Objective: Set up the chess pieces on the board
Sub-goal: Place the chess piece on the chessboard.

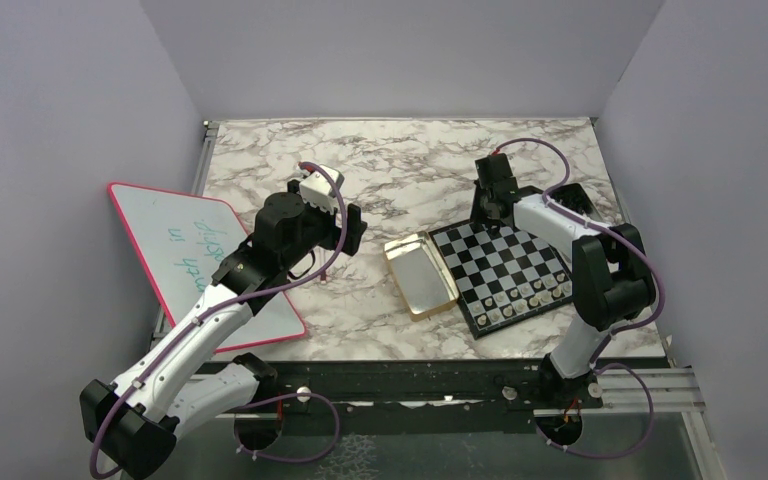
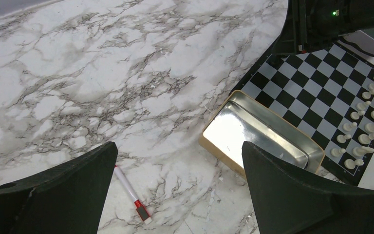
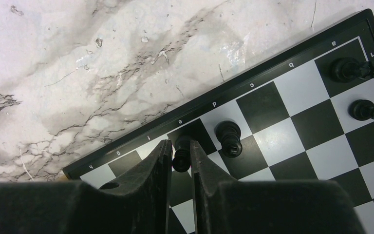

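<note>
Right gripper [image 3: 180,145] pinching one black chess piece [image 3: 180,161]; three more black ones on board [image 3: 321,122]; left gripper [image 2: 177,146] spread wide, empty.

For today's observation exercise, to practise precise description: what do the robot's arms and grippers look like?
The left arm and right arm both have white shell links joined by bulky black joints, with a thin purple cable looping along each. The left gripper and right gripper end in matte black, wedge-shaped fingers. No markings are visible.
</note>
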{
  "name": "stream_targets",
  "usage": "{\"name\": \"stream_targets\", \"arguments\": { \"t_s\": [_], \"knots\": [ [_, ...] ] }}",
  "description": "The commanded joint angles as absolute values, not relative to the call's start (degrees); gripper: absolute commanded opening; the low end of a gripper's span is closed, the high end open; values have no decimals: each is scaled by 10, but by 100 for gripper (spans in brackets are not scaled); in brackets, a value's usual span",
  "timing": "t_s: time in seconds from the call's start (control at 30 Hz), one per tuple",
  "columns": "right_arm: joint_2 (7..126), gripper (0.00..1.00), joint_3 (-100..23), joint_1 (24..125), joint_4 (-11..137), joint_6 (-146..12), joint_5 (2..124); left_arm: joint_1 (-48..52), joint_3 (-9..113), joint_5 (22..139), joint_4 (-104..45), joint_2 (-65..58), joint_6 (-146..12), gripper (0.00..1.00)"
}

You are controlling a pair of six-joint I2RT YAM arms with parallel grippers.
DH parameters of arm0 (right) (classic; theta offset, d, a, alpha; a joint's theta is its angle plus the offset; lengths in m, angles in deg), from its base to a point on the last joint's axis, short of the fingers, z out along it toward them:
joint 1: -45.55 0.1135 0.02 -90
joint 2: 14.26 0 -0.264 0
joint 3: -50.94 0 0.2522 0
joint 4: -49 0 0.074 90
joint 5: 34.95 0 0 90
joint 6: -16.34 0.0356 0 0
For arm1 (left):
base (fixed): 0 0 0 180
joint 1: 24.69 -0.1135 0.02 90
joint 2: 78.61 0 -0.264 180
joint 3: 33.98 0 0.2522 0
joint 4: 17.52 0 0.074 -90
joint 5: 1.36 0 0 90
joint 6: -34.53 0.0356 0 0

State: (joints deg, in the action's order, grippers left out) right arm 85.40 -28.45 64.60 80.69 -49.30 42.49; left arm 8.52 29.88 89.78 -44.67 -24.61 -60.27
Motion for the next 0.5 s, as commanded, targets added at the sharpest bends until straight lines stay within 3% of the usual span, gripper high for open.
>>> {"name": "stream_targets", "arguments": {
  "t_s": [0.0, 0.47],
  "knots": [
    [848, 24, -304, 644, 822, -497, 415, 84, 294, 905, -439, -251, -596, 99],
    [850, 24, -304, 644, 824, -502, 419, 84, 293, 906, -440, -251, -595, 99]
  ]
}}
